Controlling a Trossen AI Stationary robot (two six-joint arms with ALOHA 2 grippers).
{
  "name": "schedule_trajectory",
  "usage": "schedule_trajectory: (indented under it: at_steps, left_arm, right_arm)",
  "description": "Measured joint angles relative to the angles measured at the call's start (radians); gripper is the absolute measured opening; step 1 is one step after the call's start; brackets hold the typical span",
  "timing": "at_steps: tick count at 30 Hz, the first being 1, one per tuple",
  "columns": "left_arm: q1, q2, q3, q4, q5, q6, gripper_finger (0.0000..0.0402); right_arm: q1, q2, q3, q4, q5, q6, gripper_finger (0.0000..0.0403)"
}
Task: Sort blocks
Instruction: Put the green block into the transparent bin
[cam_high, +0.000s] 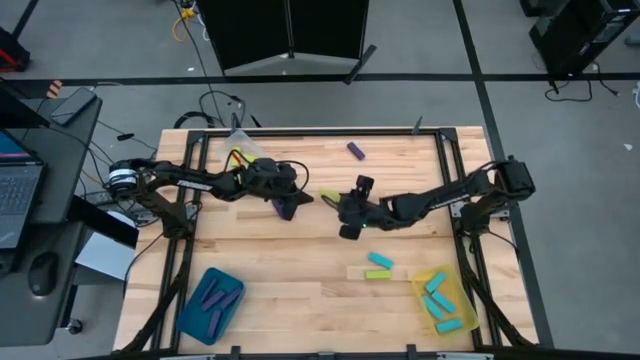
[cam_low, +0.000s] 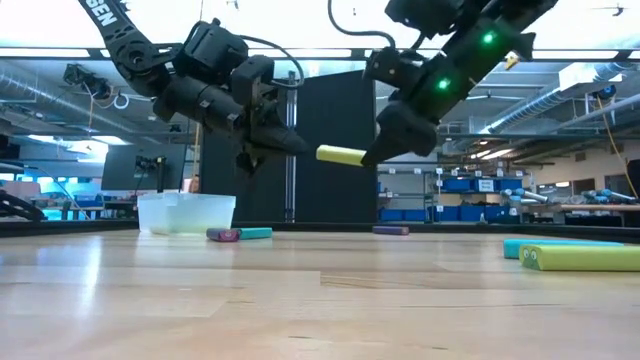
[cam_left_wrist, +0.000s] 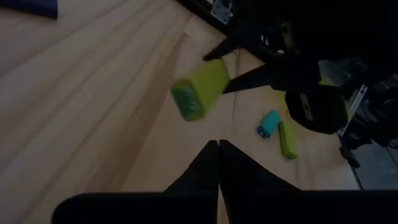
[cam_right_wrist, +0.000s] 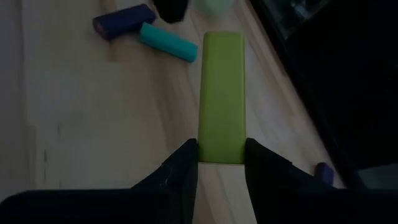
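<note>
A yellow-green block (cam_low: 340, 155) hangs in the air over the middle of the table, with my right gripper (cam_right_wrist: 221, 158) shut on it. My left gripper (cam_high: 300, 200) hovers just left of it, fingers shut on nothing (cam_left_wrist: 218, 146), its tip short of the block's free end. On the table, a purple block (cam_right_wrist: 124, 20) and a cyan block (cam_right_wrist: 168, 42) lie flat beyond the held block. Another cyan block (cam_high: 380, 262) and a yellow-green block (cam_high: 378, 274) lie toward the near right. A lone purple block (cam_high: 355, 150) lies near the far edge. My right gripper pinches the yellow-green block's near end (cam_right_wrist: 221, 146) between its two fingers, one on each long side. The fingers come from the table's right, slanting slightly down, and lie along the block. The block sticks out past the fingertips toward the left gripper, about level and clear of the table.
A teal tray (cam_high: 195, 318) with purple blocks stands at the near left. A yellow tray (cam_high: 458, 288) with cyan blocks stands at the near right. A clear tray (cam_high: 250, 148) holding yellow-green blocks stands at the far left. Bare wood lies in the near middle.
</note>
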Motion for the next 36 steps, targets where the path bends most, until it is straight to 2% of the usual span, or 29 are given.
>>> schedule_trajectory:
  at_steps: [5,13,17,24,29,36]
  left_arm:
    - [-0.001,0.0,0.0,0.011,-0.002,0.0,0.0036]
    - [-0.002,0.0,0.0,0.05,-0.002,-0.052,0.0116]
    - [-0.002,0.0,0.0,0.05,-0.005,-0.07,0.0142]
    - [-0.002,0.0,0.0,0.086,-0.02,-0.072,0.0149]
    - [-0.006,0.0,0.0,0.135,0.009,-0.053,0.0148]
    - [-0.027,0.0,0.0,0.123,0.002,-0.052,0.0143]
  right_arm:
    - [0.029,0.0,0.0,0.001,0.01,-0.011,0.012]
    - [0.035,0.0,0.0,0.008,0.014,-0.026,0.012]
    - [0.038,0.0,0.0,0.019,0.014,-0.032,0.0121]
    - [0.058,0.0,0.0,0.076,0.004,-0.068,0.0121]
    - [0.06,0.0,0.0,0.083,-0.005,-0.068,0.0121]
    - [0.06,0.0,0.0,0.087,-0.009,-0.075,0.0121]
